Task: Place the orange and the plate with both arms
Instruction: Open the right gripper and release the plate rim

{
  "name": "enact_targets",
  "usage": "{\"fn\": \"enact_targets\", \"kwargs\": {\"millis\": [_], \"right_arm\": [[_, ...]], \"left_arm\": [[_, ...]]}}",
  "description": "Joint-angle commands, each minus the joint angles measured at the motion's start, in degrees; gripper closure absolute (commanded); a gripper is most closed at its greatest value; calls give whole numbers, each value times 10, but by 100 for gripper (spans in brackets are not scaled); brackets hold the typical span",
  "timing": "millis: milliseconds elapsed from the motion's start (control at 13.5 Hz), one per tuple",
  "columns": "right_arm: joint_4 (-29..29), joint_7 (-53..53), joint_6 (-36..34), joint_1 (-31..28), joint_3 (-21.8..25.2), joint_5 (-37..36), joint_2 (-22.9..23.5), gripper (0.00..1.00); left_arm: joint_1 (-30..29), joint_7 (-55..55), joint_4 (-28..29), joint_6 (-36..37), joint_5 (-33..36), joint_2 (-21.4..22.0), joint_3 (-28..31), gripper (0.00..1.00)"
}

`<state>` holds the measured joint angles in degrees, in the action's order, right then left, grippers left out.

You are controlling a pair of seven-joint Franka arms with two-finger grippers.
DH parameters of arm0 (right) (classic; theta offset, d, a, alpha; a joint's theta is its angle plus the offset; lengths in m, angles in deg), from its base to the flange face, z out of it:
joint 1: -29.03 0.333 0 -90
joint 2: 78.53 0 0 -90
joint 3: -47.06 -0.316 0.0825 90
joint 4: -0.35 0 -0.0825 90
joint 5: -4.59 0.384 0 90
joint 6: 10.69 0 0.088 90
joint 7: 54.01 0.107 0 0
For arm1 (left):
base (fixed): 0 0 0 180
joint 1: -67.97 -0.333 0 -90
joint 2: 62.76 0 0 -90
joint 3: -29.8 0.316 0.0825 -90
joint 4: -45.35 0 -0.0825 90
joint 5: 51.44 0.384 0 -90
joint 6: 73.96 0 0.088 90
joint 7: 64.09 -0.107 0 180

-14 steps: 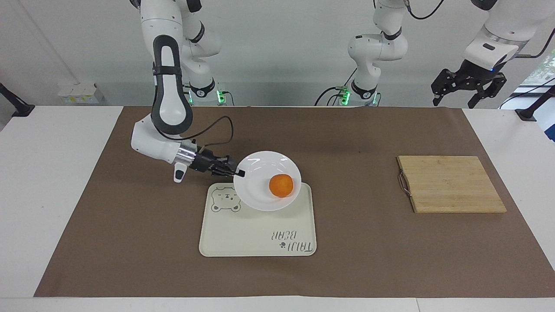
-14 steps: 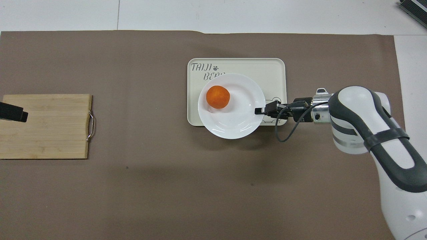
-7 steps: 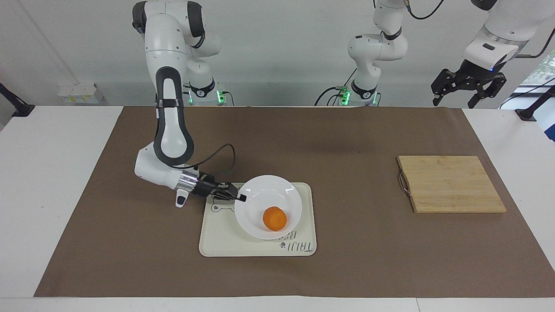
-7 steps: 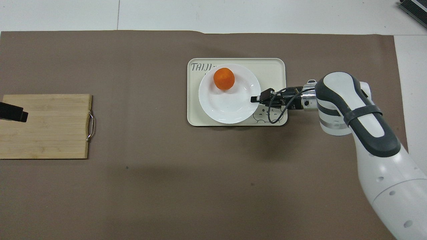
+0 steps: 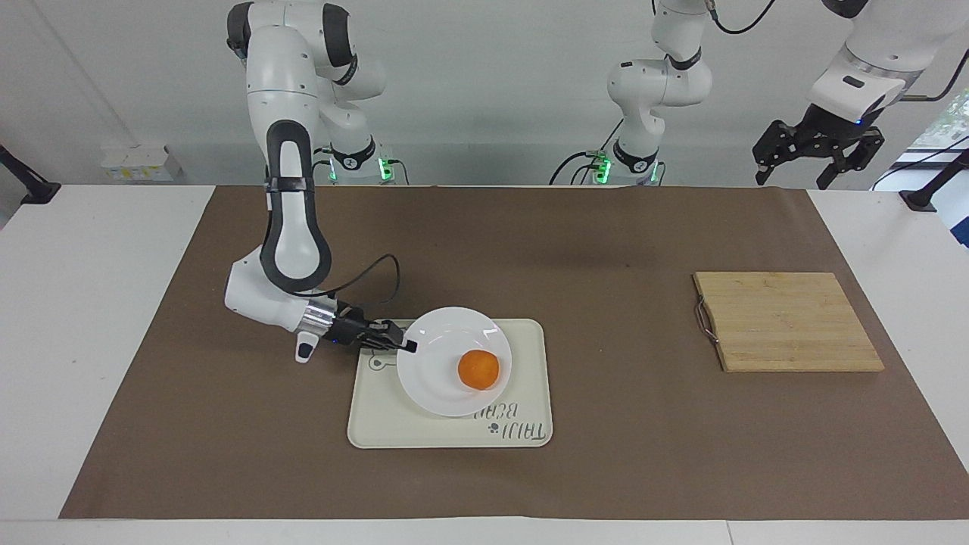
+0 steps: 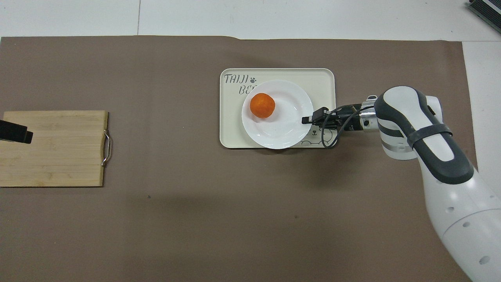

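**Plate with orange held at the rim over the tray**

The right hand (image 5: pixel 405 347) is clenched on the rim of the plate (image 5: pixel 443 378), gripping the edge that faces the right arm's end of the table. The edge grip leaves the plate's well free, so the orange (image 5: pixel 478 370) rides in it, off-centre and away from the fingertips. The forearm slopes down to a low, slanted hand, which appears intended to keep the plate flat and the fruit from rolling. The plate sits over the tray (image 5: pixel 378 424), covering part of its lettering; whether it rests on the tray or hangs just above it cannot be told. Judged from this, the set-down is at or near completion, with release not yet made.

The left hand (image 5: pixel 817 155) is released, fingers spread, and waits high at the left arm's end of the table, above the table edge near the cutting board (image 5: pixel 787 322). The board lies well apart from the right hand, with bare brown mat (image 5: pixel 621 303) between. Nothing stands near the plate except the tray rim below the right hand.
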<state>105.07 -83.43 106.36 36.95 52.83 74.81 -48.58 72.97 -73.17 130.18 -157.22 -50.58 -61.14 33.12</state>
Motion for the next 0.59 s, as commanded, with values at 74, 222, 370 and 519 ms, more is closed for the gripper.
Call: {"fn": "enact_targets", "kwargs": {"millis": [74,222,370,519], "right_arm": [[13,30,30,17,-3,-11,-10,49],[7,44,39,19,-3,-18,-11,0],[-14,110,46,23,0,-98,-19,0],[-38,184,44,22,0,-209,-40,0]], "left_arm": [[-4,-2,-7,6,4,1,-2,0],[-4,-2,-8,5,4,1,-2,0],[-4,-2,-8,6,4,1,-2,0],[-4,-2,-8,6,4,1,-2,0]]}}
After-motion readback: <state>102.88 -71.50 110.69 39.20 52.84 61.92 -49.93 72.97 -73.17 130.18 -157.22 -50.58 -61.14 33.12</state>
